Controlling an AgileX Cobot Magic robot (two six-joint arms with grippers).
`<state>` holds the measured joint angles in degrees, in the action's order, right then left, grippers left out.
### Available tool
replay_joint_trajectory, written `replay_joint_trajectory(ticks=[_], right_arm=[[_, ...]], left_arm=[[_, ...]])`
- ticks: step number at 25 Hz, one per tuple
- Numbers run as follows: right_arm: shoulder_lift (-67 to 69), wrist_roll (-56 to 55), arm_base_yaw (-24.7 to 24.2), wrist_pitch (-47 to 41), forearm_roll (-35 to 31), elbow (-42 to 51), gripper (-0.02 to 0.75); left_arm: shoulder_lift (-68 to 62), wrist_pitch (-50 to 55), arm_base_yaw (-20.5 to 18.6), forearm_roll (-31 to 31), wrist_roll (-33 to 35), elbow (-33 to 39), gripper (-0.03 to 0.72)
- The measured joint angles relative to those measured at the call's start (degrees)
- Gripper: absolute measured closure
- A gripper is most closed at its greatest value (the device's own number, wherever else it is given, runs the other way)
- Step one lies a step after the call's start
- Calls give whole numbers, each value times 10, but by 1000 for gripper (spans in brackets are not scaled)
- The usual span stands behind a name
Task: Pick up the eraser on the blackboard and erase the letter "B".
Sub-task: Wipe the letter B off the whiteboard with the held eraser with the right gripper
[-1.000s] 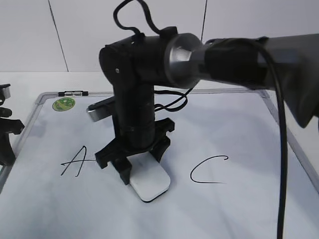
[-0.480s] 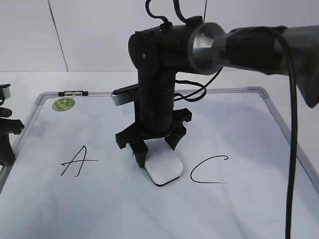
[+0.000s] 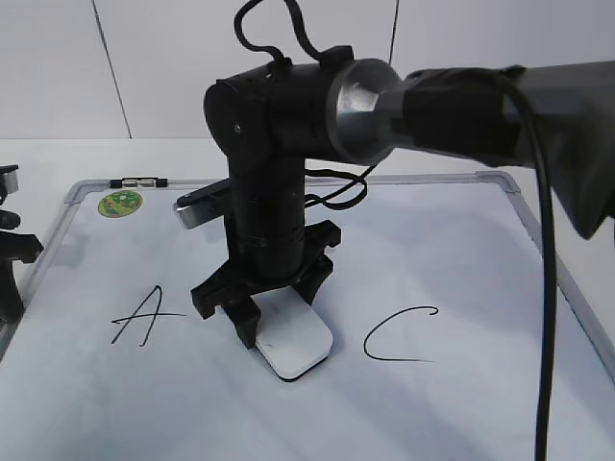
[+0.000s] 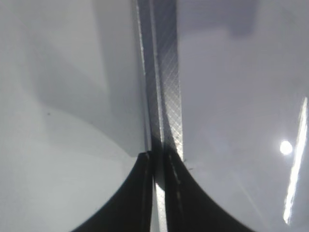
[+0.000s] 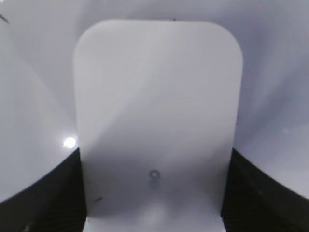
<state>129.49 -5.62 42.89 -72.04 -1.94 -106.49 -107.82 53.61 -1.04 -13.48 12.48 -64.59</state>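
The blackboard (image 3: 461, 240) is a white board with a grey frame, lying flat on the table. My right gripper (image 3: 279, 327) is shut on the white eraser (image 3: 298, 348) and presses it flat on the board between the black "A" (image 3: 144, 315) and "C" (image 3: 399, 336). The right wrist view shows the eraser (image 5: 157, 106) held between the jaws (image 5: 154, 193). No letter "B" shows; the arm and eraser cover that spot. My left gripper (image 3: 10, 274) is at the board's left edge, shut on the grey frame (image 4: 166, 72).
A round green sticker (image 3: 121, 202) sits at the board's far left corner, next to a small clip (image 3: 139, 180) on the frame. A white wall stands behind the table. The right arm's cable (image 3: 548, 317) hangs over the board's right side.
The right gripper slid the eraser right toward the "C", then back left to the spot between the letters. The left gripper has not moved.
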Motion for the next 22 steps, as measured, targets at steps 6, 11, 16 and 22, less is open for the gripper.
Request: replay_joint_trajectory(ticks=[6, 11, 16, 22], right_arm=[[0, 9, -5, 0, -10, 0, 211], [0, 11, -28, 0, -31, 0, 211], [0, 1, -63, 3, -43, -1, 211], [0, -10, -92, 4, -24, -5, 211]], left_arm=[[0, 2, 0, 1, 0, 0, 673], [0, 2, 0, 1, 0, 0, 673], [0, 2, 0, 1, 0, 0, 673], [0, 2, 0, 1, 0, 0, 673]])
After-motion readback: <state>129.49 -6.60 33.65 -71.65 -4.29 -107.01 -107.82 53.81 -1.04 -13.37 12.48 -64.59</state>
